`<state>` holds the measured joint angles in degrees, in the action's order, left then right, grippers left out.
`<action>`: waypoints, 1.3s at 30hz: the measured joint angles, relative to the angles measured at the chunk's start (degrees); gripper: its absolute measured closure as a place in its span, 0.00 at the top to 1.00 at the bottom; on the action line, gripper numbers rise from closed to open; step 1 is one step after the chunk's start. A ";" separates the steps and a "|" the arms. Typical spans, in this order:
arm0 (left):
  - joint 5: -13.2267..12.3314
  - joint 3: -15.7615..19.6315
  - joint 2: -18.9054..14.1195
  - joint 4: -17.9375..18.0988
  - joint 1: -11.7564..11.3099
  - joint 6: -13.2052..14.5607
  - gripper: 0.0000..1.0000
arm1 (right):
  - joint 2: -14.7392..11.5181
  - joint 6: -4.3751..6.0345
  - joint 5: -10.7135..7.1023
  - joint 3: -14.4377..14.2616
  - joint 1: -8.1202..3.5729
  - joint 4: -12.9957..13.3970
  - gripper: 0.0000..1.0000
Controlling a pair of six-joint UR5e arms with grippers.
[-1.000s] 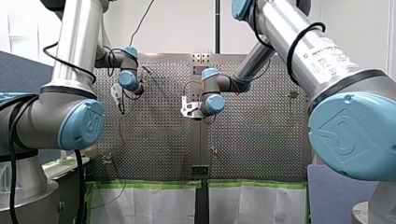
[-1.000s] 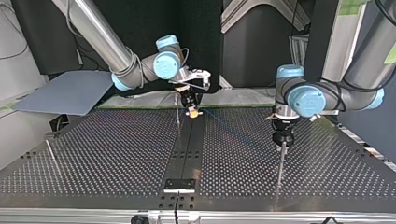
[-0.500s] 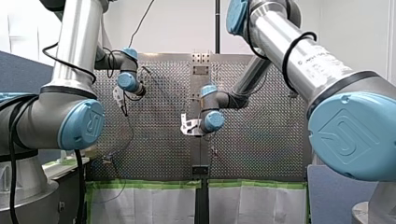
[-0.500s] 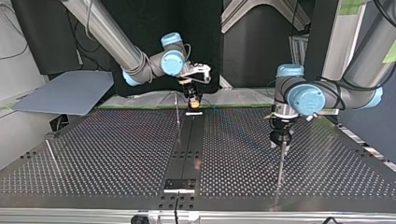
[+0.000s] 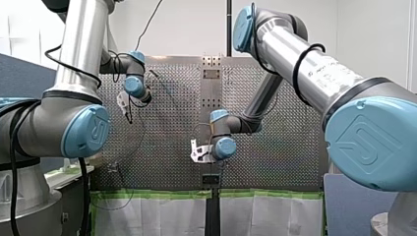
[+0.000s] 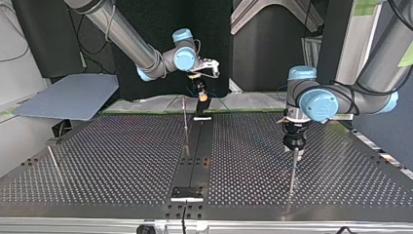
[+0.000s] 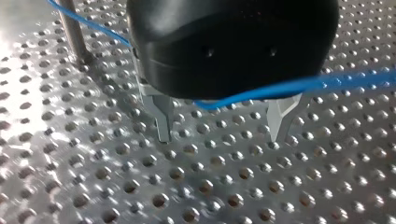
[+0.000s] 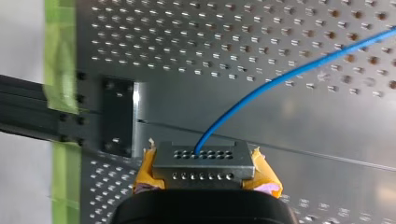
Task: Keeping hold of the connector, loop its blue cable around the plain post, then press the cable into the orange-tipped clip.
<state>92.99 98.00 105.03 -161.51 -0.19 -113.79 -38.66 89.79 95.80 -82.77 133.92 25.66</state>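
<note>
The right gripper (image 6: pixel 201 97) had drawn back along the dark central strip towards the top view's far edge, carrying its load with it, while the left gripper (image 6: pixel 294 145) had kept its place over the top view's right half of the perforated table (image 6: pixel 97 161). In the right wrist view the yellow pads (image 8: pixel 145 169) were closed on both sides of the connector (image 8: pixel 201 161), a small metal block with two rows of holes, held firmly above the smooth middle band of the table, near a black bracket plate (image 8: pixel 117 116) and the green tape (image 8: pixel 60 56) along the table's edge. The blue cable (image 8: pixel 280 79) left the connector's upper face and ran out ahead of the gripper, slanting away over the perforations. In the left wrist view the left gripper's two metal fingers (image 7: pixel 161 116) stood wide apart with nothing between their tips, which hung close to the table; the blue cable crossed just under the black gripper body, near the roots of the fingers, and ran on past the plain post (image 7: pixel 72 28), which stood just beside the gripper. Whether the cable touched the post could not be told. In the top view another thin upright rod (image 6: pixel 185 124) stood near the right gripper, on the view's left side of the strip
</note>
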 joint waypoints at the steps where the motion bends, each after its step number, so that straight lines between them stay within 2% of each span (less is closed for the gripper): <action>1: 0.06 -0.02 0.28 0.00 -0.01 0.02 1.00 | 0.64 -0.01 0.11 -0.08 0.09 0.60 0.00; 5: 0.08 -0.09 1.92 -0.23 0.08 0.81 1.00 | 2.90 -0.08 1.01 -0.21 0.30 1.84 0.00; 8: 0.80 -0.14 2.85 -0.54 0.10 1.98 1.00 | 4.74 -0.11 2.38 -0.22 0.50 2.47 0.00; 15: 1.57 -0.19 3.26 -0.69 0.22 2.97 1.00 | 7.74 0.02 3.78 -0.22 0.69 3.60 0.00; 21: 1.48 -0.22 3.27 -0.70 0.26 3.06 1.00 | 10.75 0.63 5.83 -0.19 0.63 6.48 0.00; 25: 1.46 -0.22 3.28 -0.71 0.21 3.09 1.00 | 13.29 1.05 6.11 -0.18 0.17 8.78 0.00; 29: 1.58 -0.21 3.28 -0.73 0.37 3.29 1.00 | 15.49 1.26 6.19 -0.26 -0.35 9.66 0.00; 34: 1.83 -0.20 3.28 -0.85 0.50 3.77 1.00 | 18.32 2.30 6.29 -0.42 -1.28 11.18 0.00; 39: 2.01 -0.20 3.28 -0.92 0.69 3.91 1.00 | 20.73 2.76 6.61 -0.70 -1.82 12.28 0.00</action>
<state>95.00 97.80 108.31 -162.42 0.50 -109.88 -17.93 92.55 102.41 -83.47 132.10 37.94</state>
